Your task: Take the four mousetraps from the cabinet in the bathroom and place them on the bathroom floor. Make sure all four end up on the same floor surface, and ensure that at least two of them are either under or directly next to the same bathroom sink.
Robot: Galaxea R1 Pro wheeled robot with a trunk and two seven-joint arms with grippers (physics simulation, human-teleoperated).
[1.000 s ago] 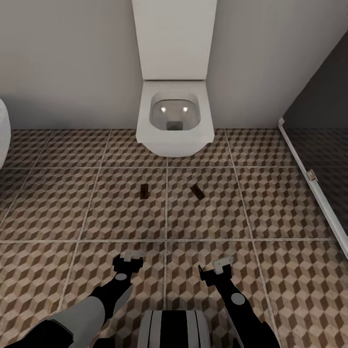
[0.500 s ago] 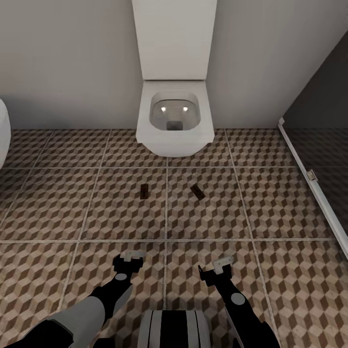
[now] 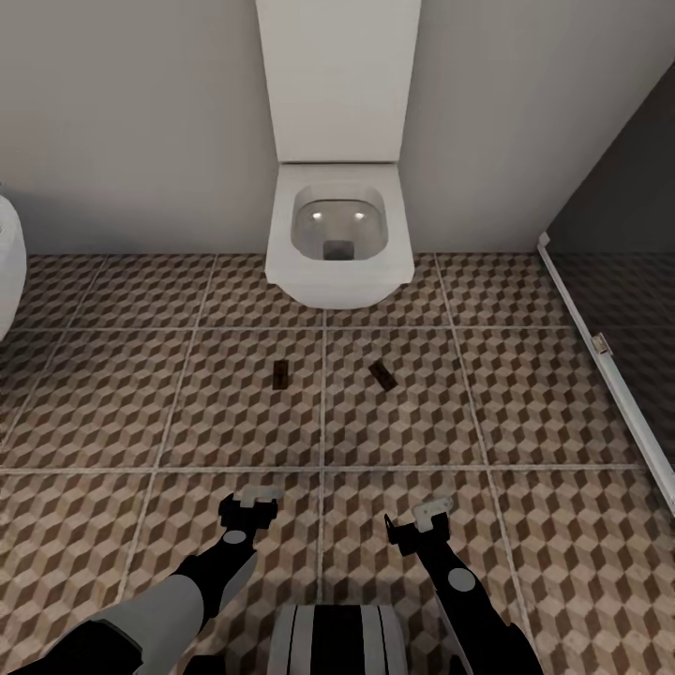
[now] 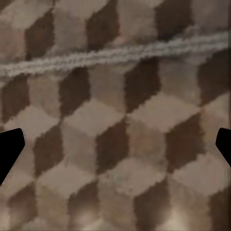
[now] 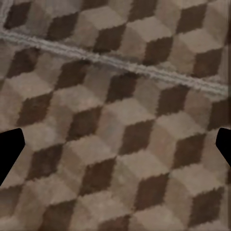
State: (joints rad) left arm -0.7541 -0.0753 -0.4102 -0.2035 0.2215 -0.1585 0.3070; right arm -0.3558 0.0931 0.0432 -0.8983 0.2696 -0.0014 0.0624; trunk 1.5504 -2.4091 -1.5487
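Brown mousetraps, one and another, lie on the bathroom floor before the toilet. Your left gripper and right gripper hang spread wide, empty. Fetch the remaining traps; place those beside the sink.

Head view: even, soft, medium-bright light, no hard shadows. Two small glare spots inside the toilet bowl. Dark panel at upper right reads dim. Head pic sharp; tile lines splay toward lower edges. Both wrist views v. blurry, blocky cube pattern, grout lines smeared.
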